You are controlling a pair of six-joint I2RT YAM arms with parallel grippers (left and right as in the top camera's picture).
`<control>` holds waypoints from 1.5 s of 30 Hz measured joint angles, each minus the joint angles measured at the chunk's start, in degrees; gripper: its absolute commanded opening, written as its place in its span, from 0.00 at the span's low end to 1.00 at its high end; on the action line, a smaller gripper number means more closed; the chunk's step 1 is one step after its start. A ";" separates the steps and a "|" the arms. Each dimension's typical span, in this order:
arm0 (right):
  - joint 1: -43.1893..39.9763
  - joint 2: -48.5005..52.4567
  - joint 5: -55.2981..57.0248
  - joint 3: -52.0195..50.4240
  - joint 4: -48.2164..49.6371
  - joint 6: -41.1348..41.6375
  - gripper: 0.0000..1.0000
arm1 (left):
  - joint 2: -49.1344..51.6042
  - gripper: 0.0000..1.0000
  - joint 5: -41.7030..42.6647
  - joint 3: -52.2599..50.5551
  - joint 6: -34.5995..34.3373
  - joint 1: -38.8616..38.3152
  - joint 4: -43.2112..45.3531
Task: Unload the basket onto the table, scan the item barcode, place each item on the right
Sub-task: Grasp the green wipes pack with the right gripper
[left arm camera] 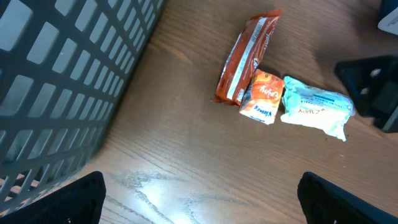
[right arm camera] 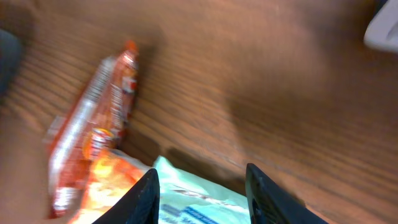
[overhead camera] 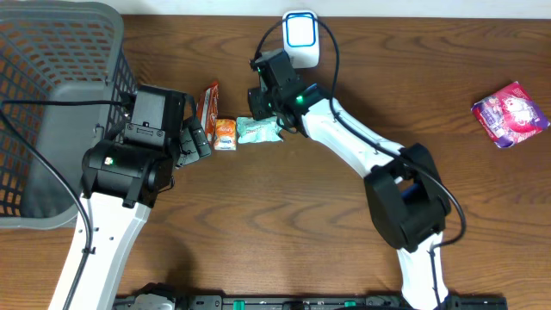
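Three packets lie in a row on the wooden table: a long red packet [overhead camera: 207, 102] [left arm camera: 245, 59] [right arm camera: 106, 106], a small orange packet [overhead camera: 225, 133] [left arm camera: 262, 96] [right arm camera: 106, 186] and a mint-green packet [overhead camera: 258, 131] [left arm camera: 314, 111] [right arm camera: 186, 205]. My right gripper [overhead camera: 263, 110] [right arm camera: 200, 196] hovers over the mint-green packet, jaws apart with the packet showing between them. They do not touch it. This view is blurred. My left gripper [overhead camera: 196, 138] [left arm camera: 199, 199] stands wide open over bare wood, left of the row. The white and blue scanner [overhead camera: 301, 36] sits at the back. No barcode shows.
A large grey mesh basket [overhead camera: 52, 112] [left arm camera: 56, 81] fills the left side, close to my left arm. A pink packet [overhead camera: 510, 114] lies alone at the far right. The right arm's cable loops round the scanner.
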 measured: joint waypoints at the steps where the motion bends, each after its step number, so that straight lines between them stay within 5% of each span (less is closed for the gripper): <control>1: 0.00 0.63 0.00 0.00 -0.44 0.09 0.41 | 0.00 0.98 0.00 0.00 0.00 0.00 0.00; 18: 0.22 -0.83 -0.50 -0.13 -21.20 0.52 0.44 | 0.00 0.98 0.00 0.00 0.00 0.00 -0.02; 25: 0.20 -7.19 -0.20 -0.15 -18.97 -0.24 0.66 | 0.00 0.98 0.00 0.00 0.00 0.00 0.00; 29: -0.39 -8.28 -0.02 -0.09 -15.65 -1.68 0.66 | 0.00 0.98 0.00 0.00 0.00 0.00 -0.02; 32: -1.73 -7.61 -2.49 -0.09 -16.02 -2.82 0.61 | 0.00 0.98 0.00 0.00 0.00 0.00 -0.02; 37: -4.17 -3.52 -10.58 -0.09 -16.70 -5.53 0.13 | 0.00 0.98 0.00 0.00 0.00 0.00 0.00; 39: -4.28 -1.77 -12.81 -0.11 -17.81 -5.86 0.01 | 0.00 0.98 0.00 0.00 0.00 0.00 0.00; 45: -2.67 0.11 -15.34 -0.31 -20.81 -6.27 0.01 | 0.00 0.98 0.00 0.00 0.00 0.00 -0.02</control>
